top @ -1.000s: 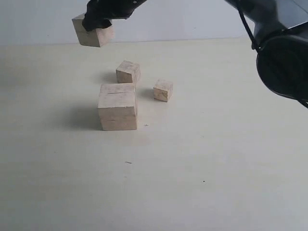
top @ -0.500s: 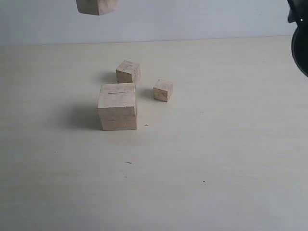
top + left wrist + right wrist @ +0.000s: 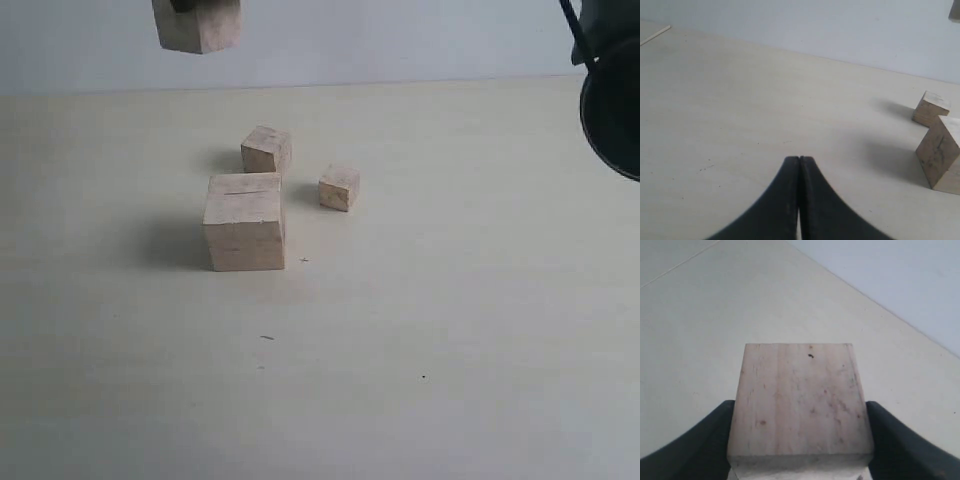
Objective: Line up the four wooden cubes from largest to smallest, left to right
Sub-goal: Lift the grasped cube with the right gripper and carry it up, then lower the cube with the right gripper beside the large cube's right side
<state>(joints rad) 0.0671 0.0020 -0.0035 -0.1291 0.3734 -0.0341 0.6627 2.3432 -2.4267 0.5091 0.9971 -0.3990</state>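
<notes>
Apparently the lift had topped out: the held cube point(image 3: 198, 25), nearly out of the exterior view half a second earlier, had dipped a little back into it and hung high over the far left of the table point(image 3: 450, 320), well above and apart from the others. The right gripper point(image 3: 800, 440) was clamped on it, its dark fingers point(image 3: 700, 445) pressed against two opposite faces. The left gripper point(image 3: 799, 167) was closed on nothing, raised over bare table. The largest cube point(image 3: 245, 222), the medium cube point(image 3: 266, 150) behind it and the smallest cube point(image 3: 339, 187) to the right had not shifted. Judging by size, the held cube ranked second, so it belonged just right of the largest, and it hung on the wrong side; no row existed yet. In the exterior view the frame's top edge cut off the held cube's upper part and hid the fingers, and the right arm point(image 3: 612, 100) was only a dark blur at the edge. In the right wrist view the cube blocked the table directly beneath, so its drop spot could not be judged.
</notes>
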